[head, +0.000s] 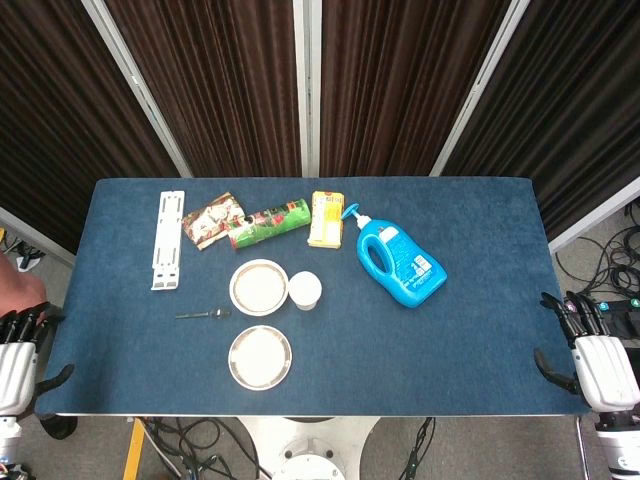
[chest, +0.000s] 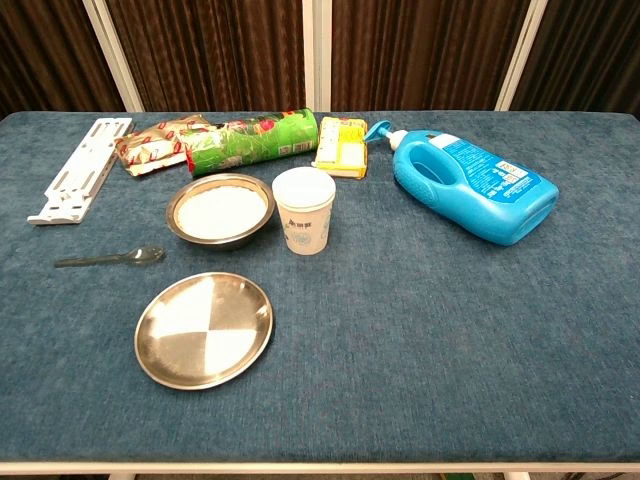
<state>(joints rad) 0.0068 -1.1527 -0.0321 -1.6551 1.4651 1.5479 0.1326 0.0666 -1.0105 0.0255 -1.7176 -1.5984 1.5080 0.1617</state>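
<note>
Right, from the head view: both arms are parked off the tabletop (head: 480, 330), one at each near corner. The left robot hand (head: 20, 345) hangs beside the left edge, dark fingers loosely spread, nothing in it. The right robot hand (head: 590, 355) sits just off the right edge, fingers apart too, empty as well. Nearest the left one is the small spoon (head: 205, 314), lying flat and well apart from it. Nearest the right is the blue detergent bottle (head: 400, 264), on its side, spout aimed at the back.

Along the far edge runs a row: white plastic bracket (head: 168, 240), a snack packet (head: 212, 220), a green chip tube (head: 270, 224) lying down, a yellow box (head: 325, 218).

Now the chest view, no hands showing here. The spoon (chest: 110, 258) lies left of the metal bowl (chest: 220, 208), which seems to hold something white. A paper cup (chest: 304, 208) stands upright just beside the bowl, looking like it touches the rim. Nearer the front sits the flat steel plate (chest: 204, 328), bare. Nothing blocks a reach from the left to the spoon; the bottle (chest: 475, 185) lies open to the right.
</note>
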